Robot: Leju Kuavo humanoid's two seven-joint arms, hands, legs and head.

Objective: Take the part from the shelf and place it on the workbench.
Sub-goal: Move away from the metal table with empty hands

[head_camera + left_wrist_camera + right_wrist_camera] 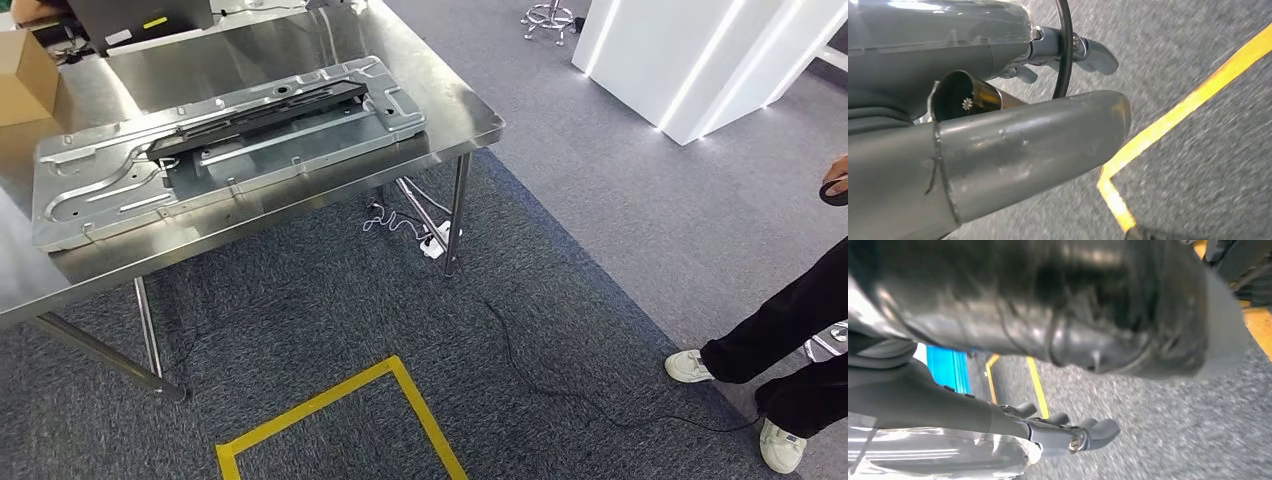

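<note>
A stainless workbench (440,75) stands ahead on my left. On it lies a large pressed grey metal panel (100,190), and a long black part (265,112) rests across the top of that panel. My left hand (1023,135) hangs over the grey carpet with its fingers (1093,52) stretched out and nothing in it. My right hand (1058,432) also hangs above the carpet, its fingers (1098,430) apart and holding nothing; a blurred dark bulk covers the picture above it.
A person in dark trousers and white shoes (790,340) stands at the right edge. Yellow tape (400,400) marks a square on the carpet before the bench. A black cable (560,380) and power strip (435,240) lie on the floor. Cardboard box (25,75) at the bench's back left.
</note>
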